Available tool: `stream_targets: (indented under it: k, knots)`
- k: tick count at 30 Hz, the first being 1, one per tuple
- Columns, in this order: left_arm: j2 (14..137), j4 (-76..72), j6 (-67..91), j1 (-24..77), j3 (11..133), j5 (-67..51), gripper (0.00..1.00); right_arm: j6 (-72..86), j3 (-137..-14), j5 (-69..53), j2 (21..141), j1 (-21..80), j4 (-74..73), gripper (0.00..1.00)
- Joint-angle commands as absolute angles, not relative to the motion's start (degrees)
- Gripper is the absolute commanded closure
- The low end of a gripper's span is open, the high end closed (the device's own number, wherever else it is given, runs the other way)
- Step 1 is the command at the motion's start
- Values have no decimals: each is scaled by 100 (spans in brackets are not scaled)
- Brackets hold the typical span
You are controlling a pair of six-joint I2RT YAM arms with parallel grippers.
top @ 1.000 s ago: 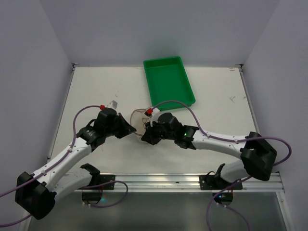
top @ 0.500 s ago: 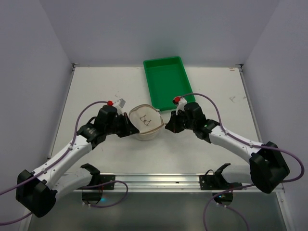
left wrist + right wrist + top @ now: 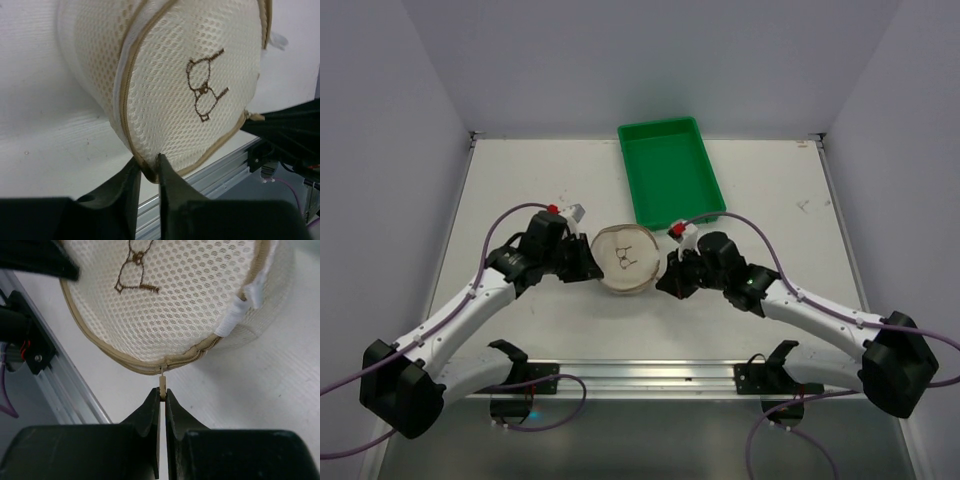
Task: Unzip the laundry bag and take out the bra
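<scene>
Right wrist view: my right gripper [image 3: 162, 395] pinches the zipper pull [image 3: 162, 382] of the laundry bag [image 3: 190, 300]; my left gripper [image 3: 148, 169] sits barely parted around its rim [image 3: 124, 107], grip unclear.

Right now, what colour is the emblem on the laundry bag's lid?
Dark brown emblem; the left wrist view shows it best.

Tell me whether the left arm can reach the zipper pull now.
Probably not: the zipper pull sits across the laundry bag from the left gripper, and the right gripper is clamped on it, leaving little of it free.
</scene>
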State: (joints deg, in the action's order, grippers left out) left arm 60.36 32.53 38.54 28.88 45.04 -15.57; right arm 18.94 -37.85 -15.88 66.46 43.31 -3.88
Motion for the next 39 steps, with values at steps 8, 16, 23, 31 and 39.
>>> stream_targets:
  k: [8,16,23,31,39]
  knots:
    - [5889,3271,4139,2839,4694,-1116,23,2769,-3357,-388,5573,4702,-834,46]
    - [5687,3102,4518,2839,4877,-537,26,2320,-4516,177,5177,4711,-1626,16]
    - [5510,3338,4412,2638,5097,342,31,2154,-5474,482,6036,5246,-1248,1]
    - [5817,3050,3894,1558,4799,274,34,1679,-7019,1616,7994,6309,-1300,2]
    - [5986,2628,3621,862,4167,-307,34,1722,-8392,2987,9649,6864,-1951,17]
